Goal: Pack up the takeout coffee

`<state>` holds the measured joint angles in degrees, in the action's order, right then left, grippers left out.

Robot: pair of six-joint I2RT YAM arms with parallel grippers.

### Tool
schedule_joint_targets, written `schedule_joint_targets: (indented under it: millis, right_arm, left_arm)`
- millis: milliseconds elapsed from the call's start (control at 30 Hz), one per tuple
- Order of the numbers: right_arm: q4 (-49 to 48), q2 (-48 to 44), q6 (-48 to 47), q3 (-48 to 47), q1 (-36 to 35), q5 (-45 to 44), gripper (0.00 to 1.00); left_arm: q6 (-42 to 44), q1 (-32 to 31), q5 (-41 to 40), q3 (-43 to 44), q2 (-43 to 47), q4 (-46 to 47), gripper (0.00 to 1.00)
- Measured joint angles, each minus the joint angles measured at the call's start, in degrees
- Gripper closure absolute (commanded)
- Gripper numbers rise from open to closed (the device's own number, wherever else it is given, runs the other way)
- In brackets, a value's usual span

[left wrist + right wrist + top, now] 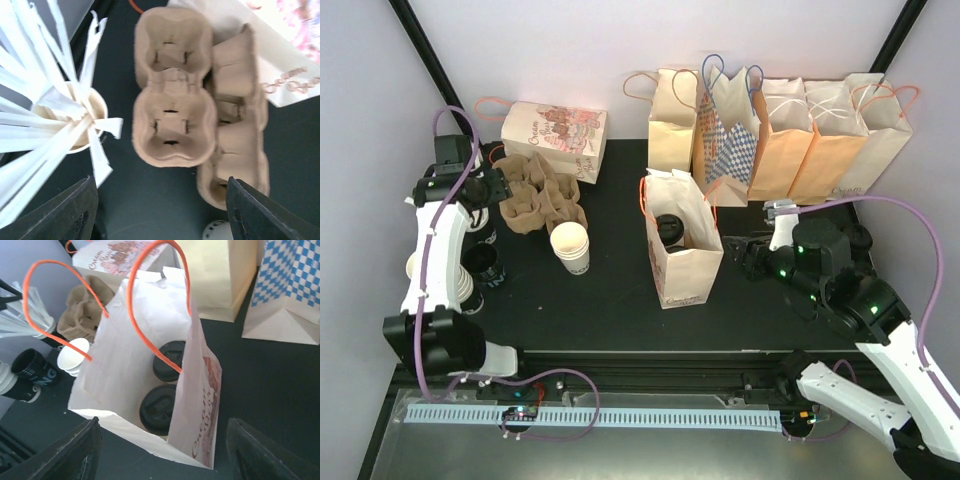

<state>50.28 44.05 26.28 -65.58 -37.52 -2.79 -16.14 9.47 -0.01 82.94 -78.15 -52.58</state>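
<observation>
Two takeout coffees, white cups with black lids (169, 361) (159, 409), stand inside an open white paper bag (125, 340) with orange handles. In the top view the bag (692, 262) stands mid-table and one lid (670, 228) shows inside. My right gripper (738, 258) is open and empty, just right of the bag; in the right wrist view its fingers (75, 450) stand wide on both sides of the bag's near end. My left gripper (496, 186) is open and empty at the far left, above the table beside the pulp cup carriers (172, 85).
Cup carriers (538, 198) and a stack of lidless white cups (570, 246) lie left of centre. A printed bag (555, 135) lies flat at the back left. Several upright bags (790, 135) line the back right. A cup of white stirrers (75, 117) and black items (485, 262) sit at the left edge.
</observation>
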Motion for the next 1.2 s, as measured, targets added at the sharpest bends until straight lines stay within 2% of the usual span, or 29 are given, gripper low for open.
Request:
schedule_joint_targets:
  millis: [300, 433, 700, 767, 900, 1200]
  right_arm:
    - [-2.9, 0.7, -1.9, 0.0, 0.0, 5.2, 0.29]
    - [-3.6, 1.8, -2.0, 0.0, 0.0, 6.6, 0.29]
    - [-4.4, 1.9, -2.6, 0.0, 0.0, 6.8, 0.29]
    - [-4.5, 1.9, -2.8, 0.0, 0.0, 6.9, 0.29]
    - [-4.6, 2.1, -3.1, 0.0, 0.0, 7.1, 0.29]
    - [-4.9, 2.8, -3.3, 0.0, 0.0, 7.5, 0.29]
  left_arm:
    - [2.0, 1.0, -7.6, 1.0, -6.9, -0.3, 0.36]
    - [2.3, 1.2, -9.6, 2.8, -9.8, -0.7, 0.46]
    - [2.2, 1.4, -11.3, 4.7, -14.2, -1.0, 0.6]
    - [2.1, 1.4, -11.4, 4.7, -14.6, -0.9, 0.69]
    - [1.7, 1.4, -11.6, 4.5, -14.7, -0.3, 0.96]
    - [1.8, 1.4, -12.7, 4.0, -14.7, 0.4, 0.98]
